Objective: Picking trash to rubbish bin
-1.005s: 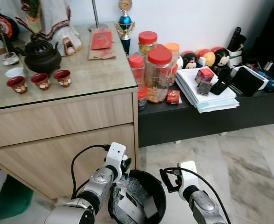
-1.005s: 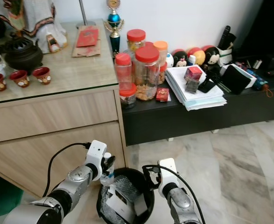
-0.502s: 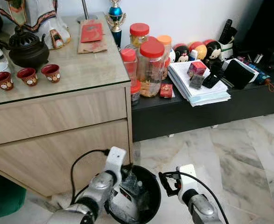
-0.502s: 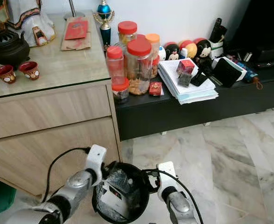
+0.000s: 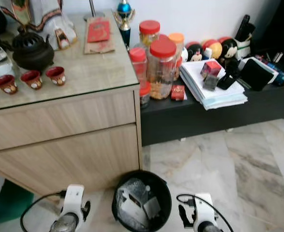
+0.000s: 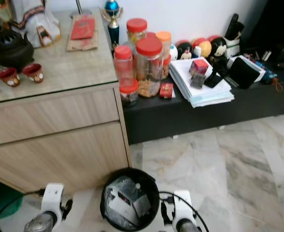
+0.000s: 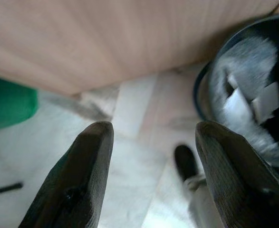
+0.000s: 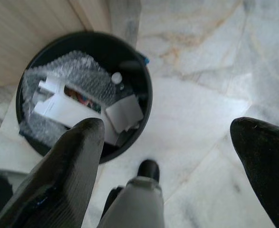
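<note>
the black bin [image 5: 142, 178] stands on the marble floor [image 5: 229, 164] just in front of the wooden cabinet [image 5: 64, 140], near its right corner. inside the bin lie bubble wrap [image 8: 77, 71], a white carton [image 8: 68, 110], a folded white card [image 8: 125, 113] and a small white cap [image 8: 116, 77]; all the trash sits below the rim.

the left gripper [image 7: 151, 161] hangs low to the left of the bin, close to the cabinet front, its two fingers spread apart with nothing between them. the right gripper [image 8: 172, 137] hangs low to the right of the bin over the floor, fingers spread wide and holding nothing. a dark foot [image 8: 148, 168] shows beneath it, beside the bin.

behind the bin, on the cabinet's glass top, stand a dark teapot [image 5: 32, 50], three small red cups [image 5: 31, 79] and a red packet [image 5: 98, 30]. to the right of the cabinet a low black shelf [image 5: 219, 118] carries a trophy, red-lidded jars [image 5: 162, 67], an orange-lidded jar [image 5: 177, 41], a small red box [image 5: 178, 92], a stack of papers [image 5: 212, 89] with a red cube [image 5: 211, 68] on it, and round cartoon toys [image 5: 214, 48] against the wall. something green [image 5: 6, 208] lies on the floor left of the cabinet.
</note>
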`<state>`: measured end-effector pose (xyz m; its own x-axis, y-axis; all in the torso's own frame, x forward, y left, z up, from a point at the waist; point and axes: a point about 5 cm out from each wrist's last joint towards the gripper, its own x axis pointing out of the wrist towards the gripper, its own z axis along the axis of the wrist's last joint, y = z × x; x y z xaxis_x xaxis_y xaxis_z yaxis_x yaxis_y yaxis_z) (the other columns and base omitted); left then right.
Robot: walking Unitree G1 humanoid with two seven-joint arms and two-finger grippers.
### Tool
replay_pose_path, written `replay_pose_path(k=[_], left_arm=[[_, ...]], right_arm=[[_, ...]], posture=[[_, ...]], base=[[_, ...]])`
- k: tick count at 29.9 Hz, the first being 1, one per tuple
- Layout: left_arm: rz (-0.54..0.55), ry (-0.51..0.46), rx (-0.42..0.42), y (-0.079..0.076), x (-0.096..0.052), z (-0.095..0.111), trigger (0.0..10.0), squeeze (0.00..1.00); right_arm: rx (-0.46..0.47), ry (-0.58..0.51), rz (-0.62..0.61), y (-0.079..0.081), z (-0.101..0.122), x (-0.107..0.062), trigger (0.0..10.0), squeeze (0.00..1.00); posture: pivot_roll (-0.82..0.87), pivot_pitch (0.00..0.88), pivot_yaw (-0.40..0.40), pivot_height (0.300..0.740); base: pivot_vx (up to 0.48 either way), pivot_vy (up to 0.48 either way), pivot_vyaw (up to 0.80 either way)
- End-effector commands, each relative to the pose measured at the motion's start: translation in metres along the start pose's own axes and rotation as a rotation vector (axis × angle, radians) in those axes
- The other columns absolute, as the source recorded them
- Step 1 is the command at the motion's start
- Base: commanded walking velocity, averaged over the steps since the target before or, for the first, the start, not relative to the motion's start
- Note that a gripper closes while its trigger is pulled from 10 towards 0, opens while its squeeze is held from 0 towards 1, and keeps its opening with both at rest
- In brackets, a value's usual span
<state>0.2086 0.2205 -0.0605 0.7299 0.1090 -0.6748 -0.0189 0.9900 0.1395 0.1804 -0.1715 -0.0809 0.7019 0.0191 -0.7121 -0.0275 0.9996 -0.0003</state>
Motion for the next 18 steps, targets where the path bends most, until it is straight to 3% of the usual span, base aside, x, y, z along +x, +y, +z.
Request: replay_pose_path(k=[1, 18], left_arm=[[0.013, 0.057, 0.017, 0.003, -0.003, -0.012, 10.0, 0.00], [0.036, 0.033, -0.018, -0.001, 0.003, 0.005, 10.0, 0.00]], right_arm=[[0.040, 0.039, -0.026, -0.001, -0.009, -0.002, 10.0, 0.00], [0.075, 0.066, -0.074, -0.005, -0.009, -0.001, 10.0, 0.00]], posture=[[-0.10, 0.000, 0.066, 0.740], [-0.09, 0.000, 0.052, 0.740]], base=[[0.000, 0.000, 0.00], [0.000, 0.000, 0.00]])
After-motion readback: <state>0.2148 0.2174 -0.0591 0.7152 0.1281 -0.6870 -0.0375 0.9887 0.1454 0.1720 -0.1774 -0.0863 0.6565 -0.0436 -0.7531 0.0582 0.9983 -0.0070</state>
